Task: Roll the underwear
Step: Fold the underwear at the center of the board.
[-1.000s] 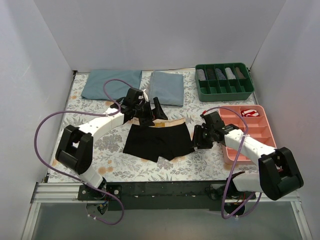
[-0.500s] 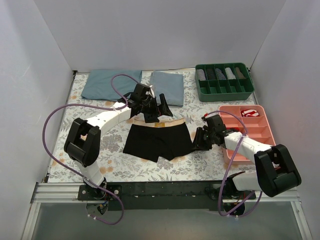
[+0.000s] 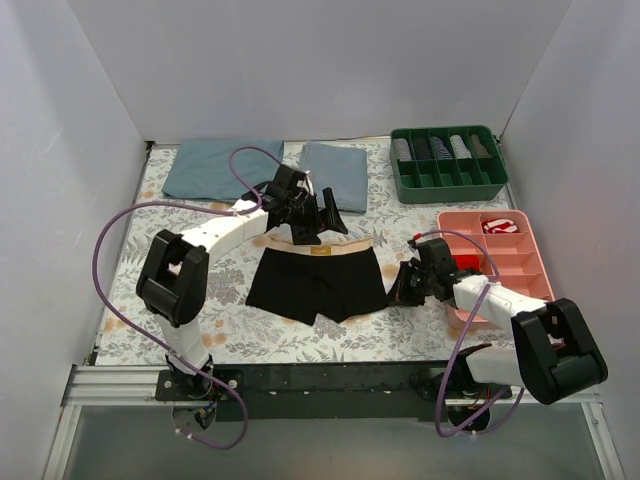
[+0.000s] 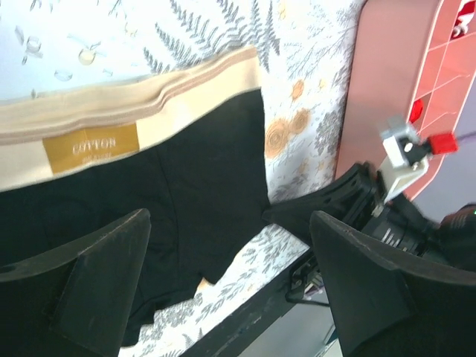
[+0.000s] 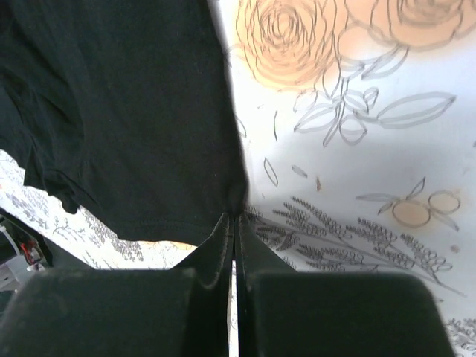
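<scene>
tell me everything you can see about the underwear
The underwear is a pair of black boxer briefs in soft, cotton-looking fabric, with a beige waistband that carries a gold label. It lies flat and unrolled on the flowery table cloth, waistband toward the far side and legs toward the arms. The shut right claw pinches its right edge, and the open left claw hangs over the waistband.

Right claw [image 3: 398, 290]: dropped to the right side edge of the underwear [image 3: 318, 280]; jaws went from parted to pinched on the fabric. Left claw [image 3: 318, 218]: shifted rightward and farther back above the waistband [image 3: 318, 243]
</scene>
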Controlling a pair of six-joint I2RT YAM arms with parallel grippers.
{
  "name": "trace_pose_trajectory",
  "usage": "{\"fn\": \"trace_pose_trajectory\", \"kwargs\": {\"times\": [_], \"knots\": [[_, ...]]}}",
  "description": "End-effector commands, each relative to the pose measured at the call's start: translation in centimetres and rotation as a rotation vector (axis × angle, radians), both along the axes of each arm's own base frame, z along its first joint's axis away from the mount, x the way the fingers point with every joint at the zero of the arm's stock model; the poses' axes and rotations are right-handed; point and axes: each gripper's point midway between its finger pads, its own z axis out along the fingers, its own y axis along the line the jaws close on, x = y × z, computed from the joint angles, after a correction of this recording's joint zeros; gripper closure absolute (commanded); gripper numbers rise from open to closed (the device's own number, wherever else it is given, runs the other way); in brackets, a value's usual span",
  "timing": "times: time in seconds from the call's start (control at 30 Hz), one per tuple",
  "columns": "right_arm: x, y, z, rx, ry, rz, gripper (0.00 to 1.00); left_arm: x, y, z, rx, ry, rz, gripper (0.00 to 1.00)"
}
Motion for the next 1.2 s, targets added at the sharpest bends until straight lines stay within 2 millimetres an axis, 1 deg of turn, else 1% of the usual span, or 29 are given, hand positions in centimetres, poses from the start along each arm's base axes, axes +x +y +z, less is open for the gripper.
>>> {"fn": "trace_pose_trajectory", "kwargs": {"times": [0.0, 0.03, 0.07, 0.1, 0.13, 0.17, 0.2, 0.23, 0.27, 0.3, 0.33, 0.37, 0.4, 0.43, 0.5, 0.53, 0.73, 0.77, 0.9, 0.97, 1.03, 1.07, 1.17], "knots": [[-2.1, -0.7, -1.1, -0.002, 0.049, -0.013, 0.99, 1.8, -2.5, 1.7, -0.015, -0.039, -0.027, 0.15], [-2.5, -0.8, -1.5, -0.003, 0.057, -0.013, 0.99, 1.2, -3.3, 1.3, 0.006, -0.021, -0.045, 0.15], [-2.6, -0.8, -1.5, -0.002, 0.056, -0.016, 0.99, 1.6, -3.9, -0.1, 0.036, 0.002, -0.042, 0.16], [-2.6, -0.9, -1.5, -0.003, 0.058, -0.020, 0.99, 2.4, -5.0, 0.9, 0.029, -0.021, -0.044, 0.16], [-2.6, -0.9, -1.5, -0.004, 0.057, -0.021, 0.99, 2.1, -5.7, 0.6, 0.049, -0.009, -0.054, 0.16], [-2.6, -1.0, -1.6, -0.010, 0.054, -0.025, 0.99, 2.2, -6.3, -1.3, 0.077, 0.029, -0.060, 0.18], [-2.5, -1.0, -1.6, -0.012, 0.055, -0.027, 0.99, 2.6, -7.8, 0.1, 0.061, 0.002, -0.073, 0.19], [-2.5, -1.1, -1.6, -0.014, 0.055, -0.027, 0.99, 2.5, -8.1, -0.6, 0.084, 0.021, -0.077, 0.20], [-2.4, -1.1, -1.6, -0.018, 0.050, -0.029, 0.99, 2.5, -8.7, -0.9, 0.089, 0.024, -0.079, 0.21], [-2.4, -1.2, -1.7, -0.019, 0.052, -0.032, 0.99, 2.6, -9.2, -2.1, 0.105, 0.043, -0.081, 0.23], [-2.4, -1.2, -1.7, -0.023, 0.050, -0.033, 0.99, 2.6, -10.0, -1.7, 0.107, 0.034, -0.087, 0.25], [-2.3, -1.3, -1.7, -0.026, 0.046, -0.036, 0.99, 2.7, -10.3, -1.7, 0.113, 0.036, -0.084, 0.26], [-2.4, -1.3, -1.7, -0.026, 0.049, -0.035, 0.99, 2.5, -10.7, -2.6, 0.125, 0.053, -0.084, 0.29], [-2.4, -1.3, -1.7, -0.028, 0.050, -0.037, 0.99, 2.4, -11.0, -2.5, 0.126, 0.052, -0.084, 0.30], [-2.5, -1.5, -1.8, -0.031, 0.049, -0.047, 0.99, 2.1, -11.3, -3.2, 0.147, 0.055, -0.072, 0.32], [-2.6, -1.5, -1.8, -0.034, 0.047, -0.046, 0.99, 2.1, -11.3, -3.9, 0.162, 0.062, -0.067, 0.35], [-2.6, -2.0, -1.9, -0.056, 0.034, -0.050, 0.99, 2.3, -11.9, -5.7, 0.216, 0.053, -0.028, 0.43], [-2.7, -2.1, -2.0, -0.059, 0.035, -0.048, 0.99, 2.7, -12.1, -5.5, 0.214, 0.040, -0.023, 0.43], [-2.9, -2.1, -2.1, -0.056, 0.035, -0.047, 0.99, 3.4, -12.8, -5.4, 0.222, 0.015, -0.008, 0.48], [-3.0, -2.2, -2.2, -0.058, 0.037, -0.047, 0.99, 3.6, -12.9, -6.0, 0.235, 0.018, -0.007, 0.49], [-2.9, -2.2, -2.2, -0.058, 0.036, -0.046, 0.99, 3.7, -13.2, -6.0, 0.236, 0.018, -0.009, 0.50], [-2.9, -2.1, -2.2, -0.057, 0.034, -0.042, 0.99, 3.6, -13.2, -6.4, 0.241, 0.023, -0.014, 0.51], [-3.0, -2.0, -2.3, -0.055, 0.039, -0.038, 0.99, 3.7, -13.4, -6.6, 0.239, 0.023, -0.017, 0.55]]}}
